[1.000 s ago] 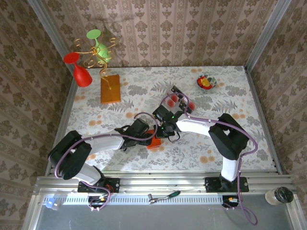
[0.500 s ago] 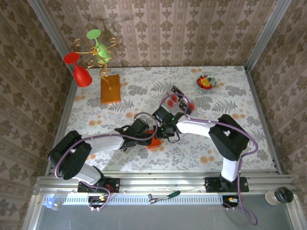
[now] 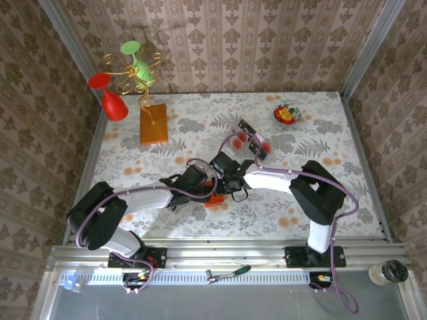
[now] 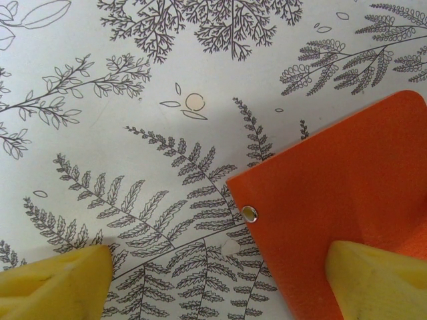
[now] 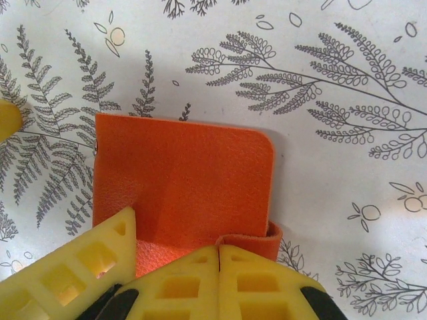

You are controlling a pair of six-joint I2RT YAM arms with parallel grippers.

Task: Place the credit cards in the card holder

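Well, the right pincer [image 5: 219, 261] is pressed together, seemingly nipping the curled flap of the card holder [image 5: 180, 173]. The left pincer [image 4: 217, 267] is spread wide, one finger over it on the desk [image 5: 333, 167]. It looks light and floppy; I'd take it by that loose edge.

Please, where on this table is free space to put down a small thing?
Free: the far middle, between the orange-brown block and the credit cards; the right side, between the small bowl and the right arm. Crowded: the centre, where both arms meet at the card holder.
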